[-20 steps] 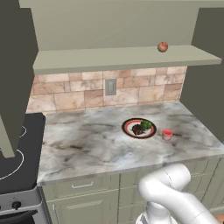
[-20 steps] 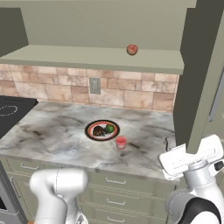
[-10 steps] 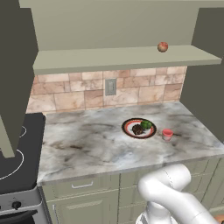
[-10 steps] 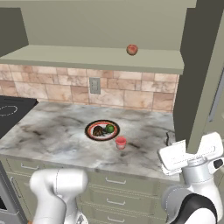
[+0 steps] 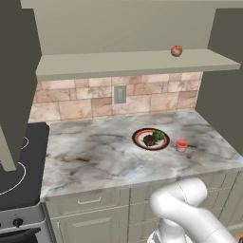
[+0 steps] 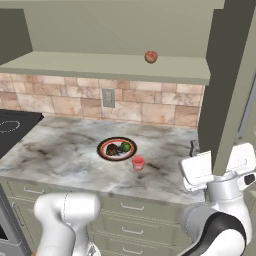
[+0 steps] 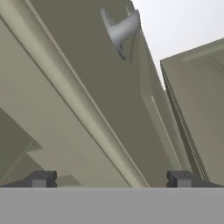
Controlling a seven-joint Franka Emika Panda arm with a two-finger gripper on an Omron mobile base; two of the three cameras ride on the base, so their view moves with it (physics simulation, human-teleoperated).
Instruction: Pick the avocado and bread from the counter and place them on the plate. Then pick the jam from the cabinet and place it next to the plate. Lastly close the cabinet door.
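On the bench (image 5: 95, 156), the plate (image 5: 142, 135) already carries the bread (image 5: 149, 140) and the avocado (image 5: 159, 135), and the jam (image 5: 181, 145) has been set just beside it at four o'clock, so only the closing appears to be left. At the right of the right base view, the gripper (image 6: 223, 165) is seen spread wide, nothing held, raised by the cabinet door (image 6: 231, 85). That door stands swung out, edge toward the robot, long axis upright. Its handle (image 7: 120, 29) is seen at twelve o'clock in the hand view.
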